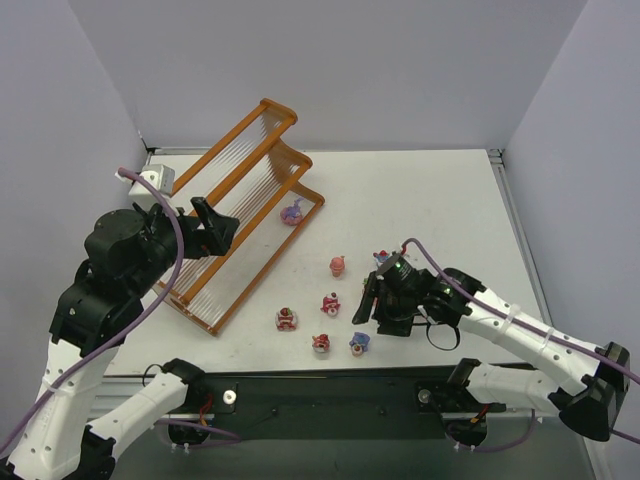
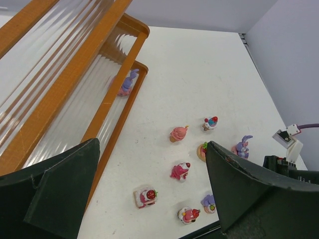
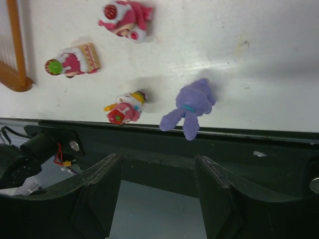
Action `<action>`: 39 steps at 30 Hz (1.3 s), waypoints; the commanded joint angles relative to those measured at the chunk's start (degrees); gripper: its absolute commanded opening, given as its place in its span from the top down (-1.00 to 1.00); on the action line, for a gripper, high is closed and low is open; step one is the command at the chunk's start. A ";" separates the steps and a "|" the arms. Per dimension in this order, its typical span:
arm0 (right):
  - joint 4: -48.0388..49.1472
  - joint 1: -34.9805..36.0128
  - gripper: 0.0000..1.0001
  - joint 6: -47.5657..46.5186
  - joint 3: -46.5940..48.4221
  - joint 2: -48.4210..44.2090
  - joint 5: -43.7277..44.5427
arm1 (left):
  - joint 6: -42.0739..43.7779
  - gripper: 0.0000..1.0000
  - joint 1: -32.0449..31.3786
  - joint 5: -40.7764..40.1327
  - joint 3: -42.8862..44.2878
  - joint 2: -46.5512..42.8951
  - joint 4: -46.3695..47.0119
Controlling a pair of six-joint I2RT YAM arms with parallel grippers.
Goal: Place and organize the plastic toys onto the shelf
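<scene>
– Purple bunny [image 1: 292, 212] sat alone on the shelf [image 1: 240, 190], on the lowest tier, up towards that tier's far end!
– Just the one up there. The shelf itself lay slantwise across the left part of the desk [image 1: 440, 200], and the rest of the plastic toys [image 1: 382, 258] were loose on the desk between the shelf and the right arm.
– What about the left gripper [image 2: 152, 143]?
– It hung above the shelf with its jaws spread wide and nothing between them. Its own camera looked out between two dark fingers [image 2: 60, 194] at the whole scatter.
– Talk me through that scatter.
– A pink cupcake [image 1: 338, 265] lay among the farthest from the near edge, with a red piece [image 1: 331, 303] behind it towards that edge. A cake slice [image 1: 286, 319] with a strawberry lay closest to the shelf's near corner. Right by the desk's near edge were a small pink-and-red figure [image 1: 321, 344] and a purple toy [image 1: 359, 343], side by side but apart.
– And the right gripper [image 3: 158, 163]?
– It hovered above that near edge, jaws apart, holding nothing. In its wrist view the purple toy lay just beyond the fingertips and touched neither.
– Anything over by the right arm?
– A second bunny [image 2: 242, 146], purple too, stood close to the arm, with a half-hidden pink piece [image 2: 202, 151] just beside it.
</scene>
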 commanded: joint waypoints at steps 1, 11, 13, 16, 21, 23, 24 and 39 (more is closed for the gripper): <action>-3.84 1.77 -0.17 7.92 -3.58 -2.54 0.99 | -0.90 -0.95 -0.30 0.96 -0.45 -1.06 2.19; -1.30 2.04 -0.17 34.28 -11.40 -13.09 7.74 | -1.69 -0.95 -0.30 0.70 -0.19 -0.97 2.36; -0.33 3.09 -0.14 39.73 -12.10 -14.41 8.63 | -1.78 -0.95 -0.30 0.70 -0.28 -0.71 2.45; -0.24 4.23 -0.12 44.66 -10.62 -13.02 10.13 | -2.13 -0.95 -0.30 1.13 -0.72 -0.71 2.63; 0.11 8.80 -0.11 51.87 -8.07 -8.97 12.76 | -1.87 -0.94 -0.30 0.26 -0.11 -0.45 2.46; 0.11 10.82 -0.10 55.82 -7.89 -7.65 13.64 | -1.70 -0.95 -0.30 -0.88 0.42 -0.36 1.93; 0.20 11.53 -0.09 57.40 -8.15 -7.38 13.99 | -1.61 -0.94 -0.30 -1.76 1.03 -0.36 1.67; 2.74 15.66 0.05 69.98 -11.40 -5.45 17.78 | 0.15 -0.95 -0.30 -5.89 2.18 0.00 1.31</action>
